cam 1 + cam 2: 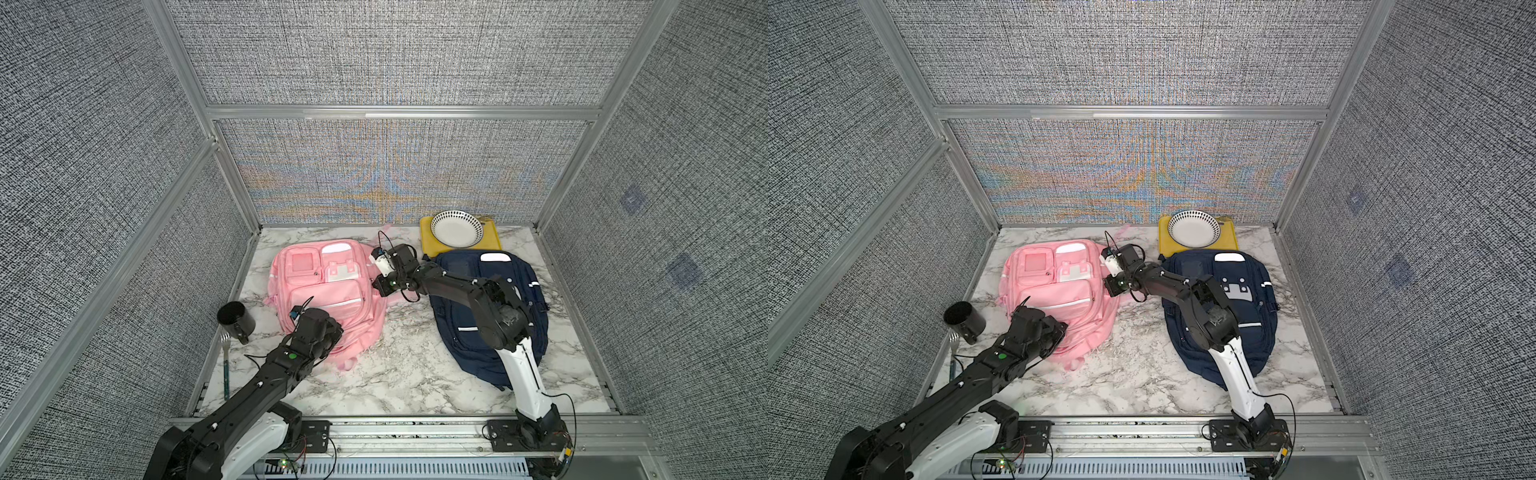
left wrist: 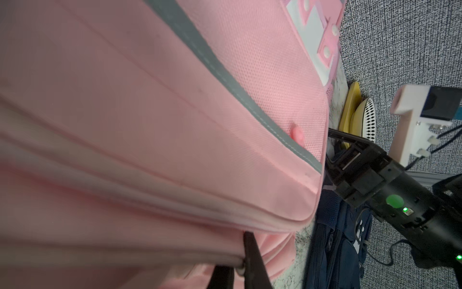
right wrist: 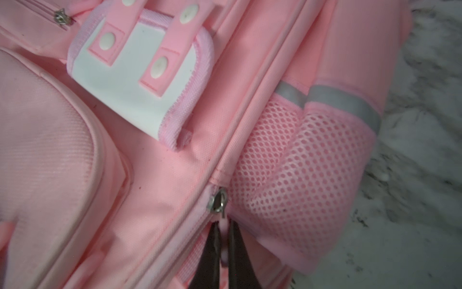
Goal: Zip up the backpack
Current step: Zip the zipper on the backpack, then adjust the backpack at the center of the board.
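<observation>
A pink backpack (image 1: pixel 324 286) (image 1: pixel 1054 286) lies flat on the marble table, front pockets up. My left gripper (image 1: pixel 337 331) (image 2: pixel 237 260) is at its near edge, shut on a fold of the pink seam there. My right gripper (image 1: pixel 377 289) (image 3: pixel 223 225) is at the backpack's right side, next to the mesh side pocket (image 3: pixel 295 170). It is shut on the pink pull tab (image 3: pixel 223 240) of the metal zipper slider (image 3: pixel 217 202). Beyond the slider the zipper (image 3: pixel 262 82) runs closed; behind it, by the fingers, the track gapes a little.
A navy backpack (image 1: pixel 490 307) lies to the right under my right arm. Behind it a yellow tray (image 1: pixel 428 245) holds a patterned bowl (image 1: pixel 456 228). A black mug (image 1: pixel 235 320) and a fork (image 1: pixel 225 365) lie at the left. Grey walls enclose the table.
</observation>
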